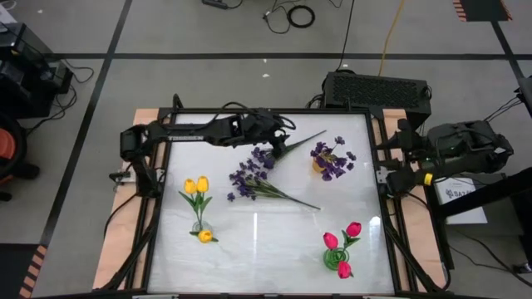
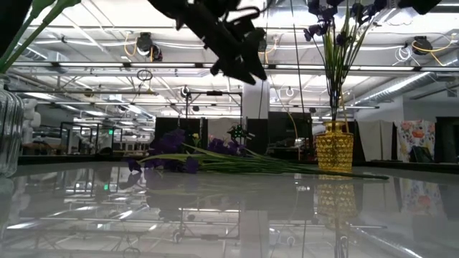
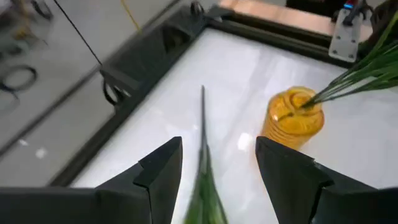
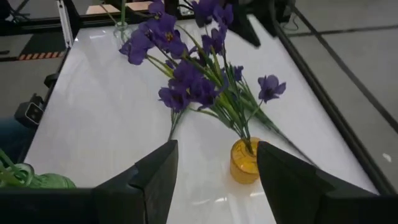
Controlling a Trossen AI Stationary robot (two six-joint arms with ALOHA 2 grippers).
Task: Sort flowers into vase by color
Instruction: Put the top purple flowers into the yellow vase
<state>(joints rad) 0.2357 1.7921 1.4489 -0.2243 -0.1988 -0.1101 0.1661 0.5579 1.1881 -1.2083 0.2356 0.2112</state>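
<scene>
My left gripper (image 1: 278, 139) (image 3: 217, 155) hangs open, high above a purple sprig (image 1: 259, 158) that lies on the table. The sprig's green stem (image 3: 203, 118) runs out between the fingers toward the far right. A second purple bunch (image 1: 245, 184) lies just nearer. More purple flowers (image 4: 186, 74) stand in the amber vase (image 1: 320, 166) (image 3: 292, 118). Yellow tulips (image 1: 196, 187) stand in a clear vase, and pink tulips (image 1: 342, 241) stand in a green vase (image 1: 335, 259). My right gripper (image 1: 406, 149) (image 4: 217, 155) waits open at the table's right edge.
A dark frame (image 1: 378, 166) borders the glossy white table. The amber vase stands close to the right of the left gripper, with tall blossoms (image 2: 326, 21) at about the gripper's height (image 2: 240, 61). Bare table shows in the near middle (image 1: 266, 241).
</scene>
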